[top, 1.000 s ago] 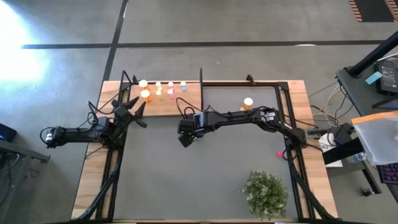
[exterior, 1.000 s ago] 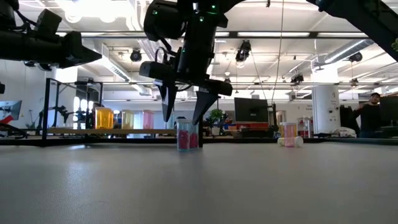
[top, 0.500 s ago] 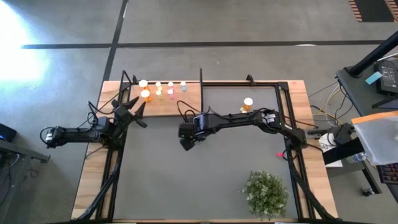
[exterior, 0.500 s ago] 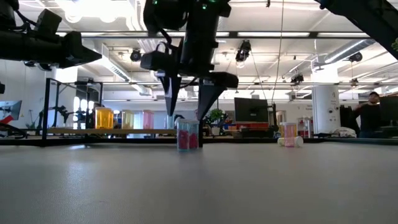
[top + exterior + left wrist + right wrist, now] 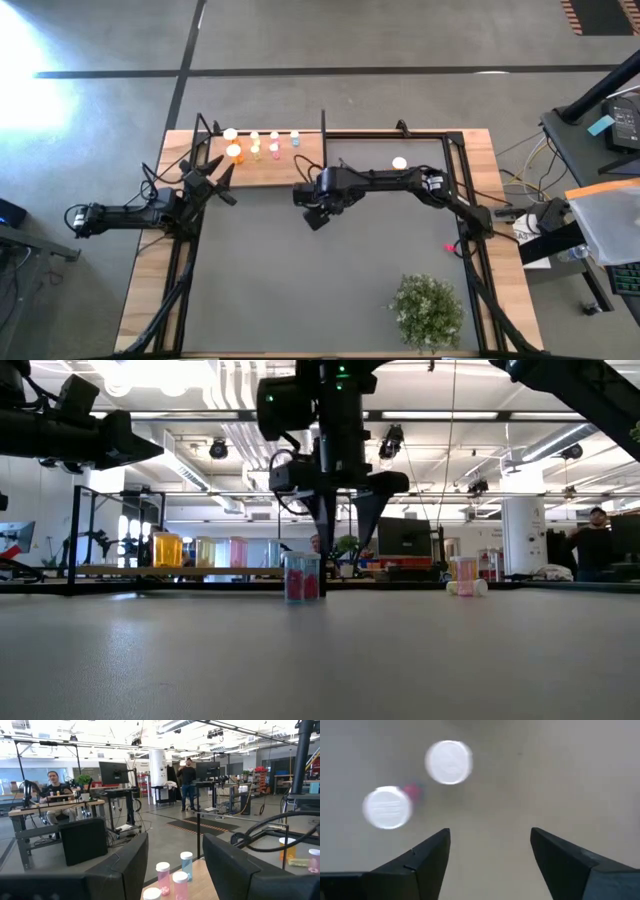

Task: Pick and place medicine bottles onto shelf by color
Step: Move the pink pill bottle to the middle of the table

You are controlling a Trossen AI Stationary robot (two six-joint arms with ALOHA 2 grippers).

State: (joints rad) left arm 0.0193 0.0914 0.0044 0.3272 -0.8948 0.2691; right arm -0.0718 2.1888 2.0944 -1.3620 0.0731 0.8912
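Two small white-capped bottles (image 5: 449, 762) (image 5: 387, 807) stand upright on the dark mat; one shows pink. The low view shows them as two bluish bottles with red contents, side by side. My right gripper (image 5: 343, 538) hangs open above them and a little to their right, pointing down, with nothing between its fingers. In the high view the right gripper (image 5: 320, 208) is near the shelf's right end, and the arm hides the two bottles. The wooden shelf (image 5: 300, 168) carries several bottles (image 5: 274, 150). My left gripper (image 5: 215, 180) waits open at the shelf's left end.
An orange bottle (image 5: 399, 163) stands on the mat (image 5: 330, 280) at the far right. A green plant (image 5: 428, 310) sits at the near right, and a small pink thing (image 5: 449, 247) lies by the right rail. A thin black post (image 5: 323, 130) rises at the shelf's right corner.
My right gripper, whose fingers stood on either side of the two bottles' tops, has moved toward the table's right and far edge and tipped. Its fingers now hang clear of the bottles. The bottles have stayed in place.
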